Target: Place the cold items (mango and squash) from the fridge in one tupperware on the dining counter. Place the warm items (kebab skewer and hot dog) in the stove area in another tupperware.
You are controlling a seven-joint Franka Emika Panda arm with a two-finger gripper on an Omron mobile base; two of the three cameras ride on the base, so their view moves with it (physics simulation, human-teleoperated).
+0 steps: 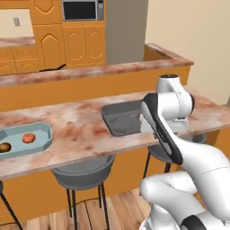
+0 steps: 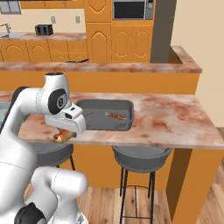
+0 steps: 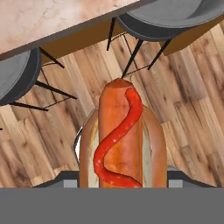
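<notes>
My gripper (image 2: 64, 134) is shut on the hot dog (image 2: 61, 137), a red sausage in a tan bun with a wavy red sauce line (image 3: 120, 140). It hangs just off the front edge of the dining counter (image 2: 175, 118), above the floor and the stools, left of the dark grey tupperware (image 2: 94, 107). The kebab skewer (image 2: 116, 116) lies inside that tray. Farther left on the counter, the pale blue tupperware (image 1: 42, 130) holds the orange mango (image 1: 28, 138) and the brownish squash (image 1: 4, 147). My own arm hides part of the dark tray (image 1: 117, 117) in the left base view.
Grey stools (image 2: 140, 155) (image 1: 83, 173) stand under the counter's front overhang, over a wooden floor (image 3: 57, 131). A raised back ledge (image 2: 109, 66) runs behind the counter top. Orange cabinets and a microwave (image 2: 129, 8) line the far wall.
</notes>
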